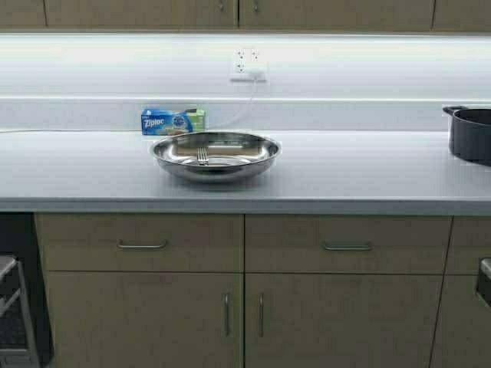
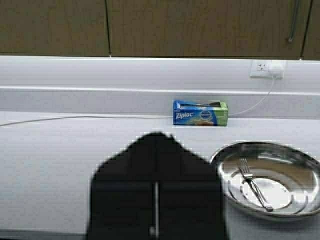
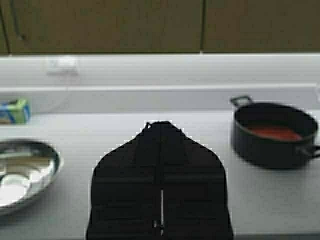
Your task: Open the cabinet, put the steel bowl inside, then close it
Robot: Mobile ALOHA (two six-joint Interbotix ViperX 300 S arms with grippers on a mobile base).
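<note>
The grey countertop (image 1: 368,172) runs the full width of the room, with tan drawer-fronted base cabinets (image 1: 230,291) beneath it. Above the lit white backsplash, only the lower edge of the cabinet (image 1: 230,14) shows, all doors shut. The steel bowl (image 1: 215,156) sits on the counter a little left of centre, a fork (image 1: 202,156) lying inside it. A dark pot (image 1: 472,134) stands at the counter's far right, something red in it. Just behind the bowl, against the wall, lies a blue Ziploc box (image 1: 173,121). A white plug (image 1: 248,71) sits in the wall outlet. The left gripper (image 2: 156,190) points level, short of the counter, fingers pressed together; the right gripper (image 3: 161,190) is held the same way, likewise closed on nothing.
</note>
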